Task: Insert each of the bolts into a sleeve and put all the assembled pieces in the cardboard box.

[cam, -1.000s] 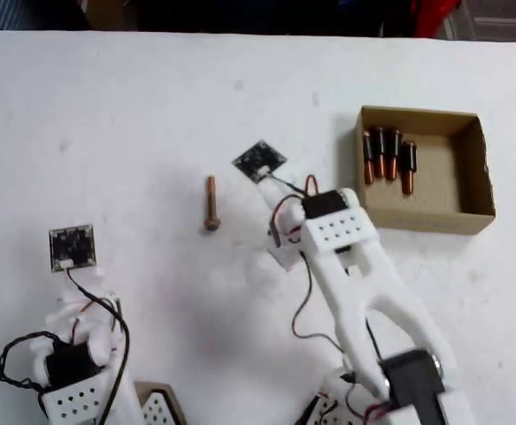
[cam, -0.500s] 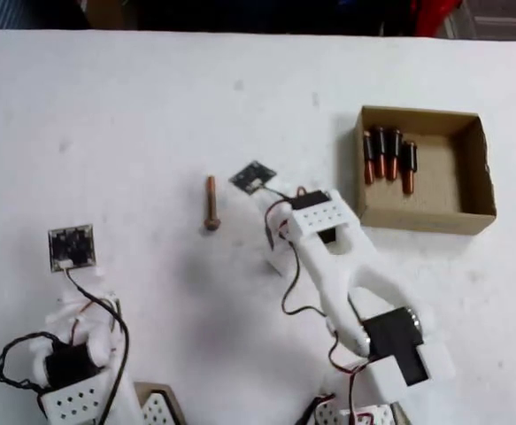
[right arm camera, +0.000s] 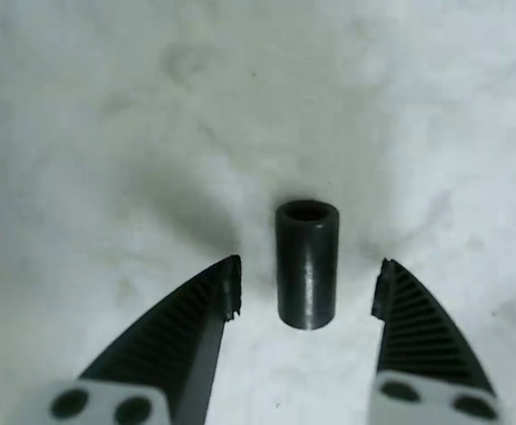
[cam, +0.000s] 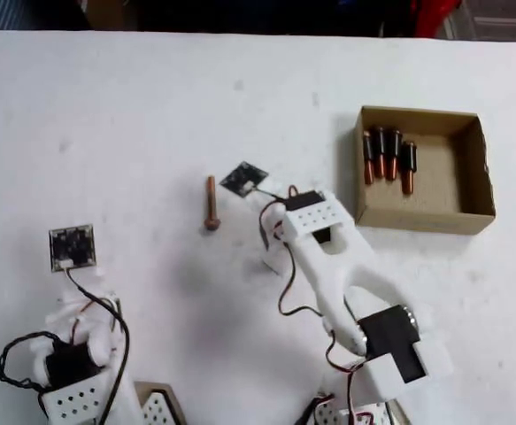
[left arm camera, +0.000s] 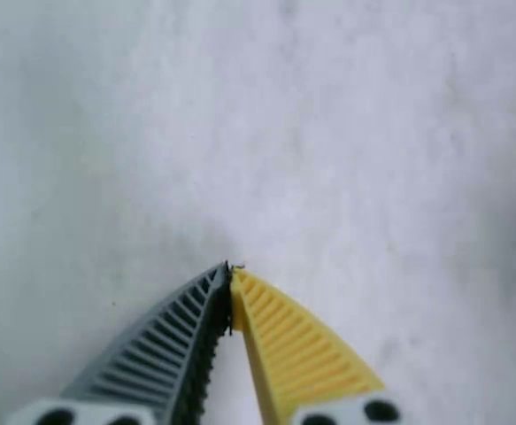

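**While the left jaws sit shut, the right jaws flank a sleeve**

Left gripper (left arm camera: pixel 231 270): ribbed grey and yellow fingers, tips met, nothing between them, over the bare white table (left arm camera: pixel 346 133).
Bolt (cam: pixel 211 204): copper-coloured, slender, lying flat and loose, outside both sets of jaws, nearer the right arm (cam: pixel 337 257).
Right gripper (right arm camera: pixel 306 288): pointed down at the table, ribbed dark jaws parted.
Sleeve (right arm camera: pixel 307 266): smooth black cylinder, hollow end visible, midway between those jaws, touching neither.
Cardboard box (cam: pixel 443 190): brown, open-topped, beyond the right jaws on the side away from the bolt. It holds four assembled pieces (cam: pixel 388 159) side by side.
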`<state>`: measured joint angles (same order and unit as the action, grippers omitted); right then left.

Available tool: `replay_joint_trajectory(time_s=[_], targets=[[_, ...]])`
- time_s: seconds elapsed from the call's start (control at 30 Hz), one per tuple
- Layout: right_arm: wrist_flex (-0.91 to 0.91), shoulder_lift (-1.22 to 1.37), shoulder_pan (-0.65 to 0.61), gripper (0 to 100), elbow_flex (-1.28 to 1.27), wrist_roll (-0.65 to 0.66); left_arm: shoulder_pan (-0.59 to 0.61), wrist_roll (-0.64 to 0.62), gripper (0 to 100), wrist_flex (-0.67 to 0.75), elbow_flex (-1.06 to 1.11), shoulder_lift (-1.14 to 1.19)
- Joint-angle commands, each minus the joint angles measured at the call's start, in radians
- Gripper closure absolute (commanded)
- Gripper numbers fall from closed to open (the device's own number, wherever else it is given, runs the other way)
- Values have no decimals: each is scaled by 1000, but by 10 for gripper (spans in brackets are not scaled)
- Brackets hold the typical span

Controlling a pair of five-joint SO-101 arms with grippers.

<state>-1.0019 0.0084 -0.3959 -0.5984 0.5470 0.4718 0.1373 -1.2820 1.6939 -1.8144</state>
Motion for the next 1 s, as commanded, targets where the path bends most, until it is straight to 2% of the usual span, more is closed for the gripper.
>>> replay_joint_trajectory(time_s=[0.0, 0.17, 0.27, 0.47, 0.97], targets=[[25, -8, -2, 803, 43, 61, 7, 8, 977, -3, -2, -7], [30, -8, -2, 872, 43, 63, 7, 8, 977, -3, -2, -7], [30, -8, -2, 872, 43, 64, 7, 8, 977, -3, -2, -7], [30, -7, -2, 872, 12, 175, 7, 8, 977, -3, -2, -7], [156, 97, -2, 889, -40, 175, 7, 8, 977, -3, -2, -7]])
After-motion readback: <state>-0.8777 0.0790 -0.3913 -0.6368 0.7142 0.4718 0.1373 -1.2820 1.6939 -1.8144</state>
